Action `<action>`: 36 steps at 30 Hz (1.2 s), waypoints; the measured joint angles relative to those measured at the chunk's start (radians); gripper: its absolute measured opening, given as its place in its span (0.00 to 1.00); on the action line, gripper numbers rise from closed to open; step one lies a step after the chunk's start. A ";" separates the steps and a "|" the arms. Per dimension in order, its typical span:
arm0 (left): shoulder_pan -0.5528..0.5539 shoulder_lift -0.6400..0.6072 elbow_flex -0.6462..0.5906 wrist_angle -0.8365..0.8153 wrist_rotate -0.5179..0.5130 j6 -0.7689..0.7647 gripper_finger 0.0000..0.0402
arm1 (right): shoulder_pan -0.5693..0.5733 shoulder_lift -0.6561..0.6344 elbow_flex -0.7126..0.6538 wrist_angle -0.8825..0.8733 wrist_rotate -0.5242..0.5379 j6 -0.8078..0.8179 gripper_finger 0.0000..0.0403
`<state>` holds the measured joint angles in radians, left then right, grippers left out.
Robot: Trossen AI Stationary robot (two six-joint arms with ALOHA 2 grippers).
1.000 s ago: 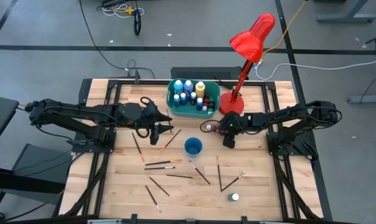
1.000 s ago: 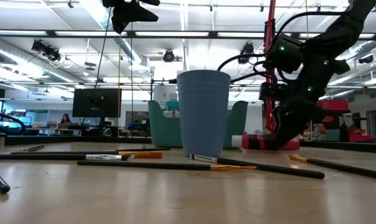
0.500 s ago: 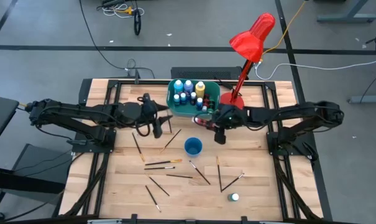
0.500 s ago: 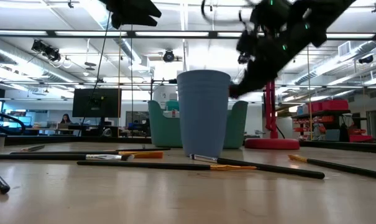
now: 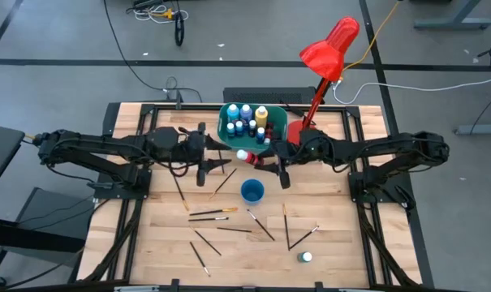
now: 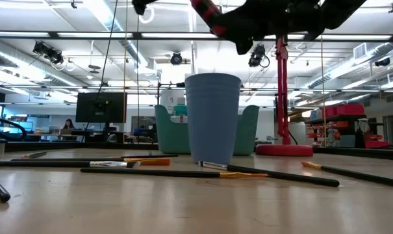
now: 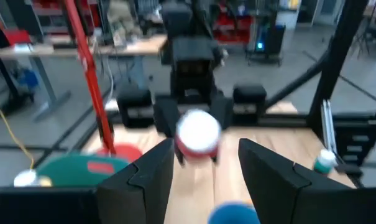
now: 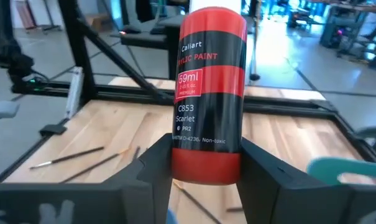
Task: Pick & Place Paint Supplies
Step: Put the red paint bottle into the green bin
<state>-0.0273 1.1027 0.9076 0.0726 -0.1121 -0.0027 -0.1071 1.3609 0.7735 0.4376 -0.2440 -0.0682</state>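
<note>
Above the wooden tabletop (image 5: 229,243), just in front of the teal rectangular tub (image 5: 229,139), the right pincer (image 5: 261,159) is carrying a red-and-black scarlet paint bottle with a white cap (image 8: 209,87), its fingers clamped on the bottle's sides. In the high view the bottle is lying level, white cap (image 5: 242,154) pointing toward the left arm, so it is hanging beside the tub rather than over it. That position suggests a delivery under way: the tub is already holding a cluster of small paint bottles with white caps (image 5: 247,122), and this one is probably heading there too.

Facing it from the other side, the left pincer (image 5: 206,166) is hovering with its fingers (image 7: 144,177) apart and nothing between them, looking straight at the white cap; whether it is waiting to take the bottle cannot be told.

Across the boards, thin dark paintbrushes (image 5: 221,229) are lying scattered around an upright blue plastic cup (image 5: 251,191), and a lone white-capped green bottle (image 5: 307,257) is standing near the front edge, all awaiting collection. To the right of the tub, the red desk lamp (image 5: 330,45) is leaning over the far corner, its base partly hidden by the right arm.
</note>
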 joint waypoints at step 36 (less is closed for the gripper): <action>0.070 0.141 0.040 0.075 0.122 -0.017 0.32 | 0.006 0.013 0.001 0.002 0.033 -0.018 0.35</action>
<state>0.0430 1.2438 0.9474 0.1476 0.0104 -0.0201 -0.1009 1.3735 0.7742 0.4393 -0.2107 -0.0860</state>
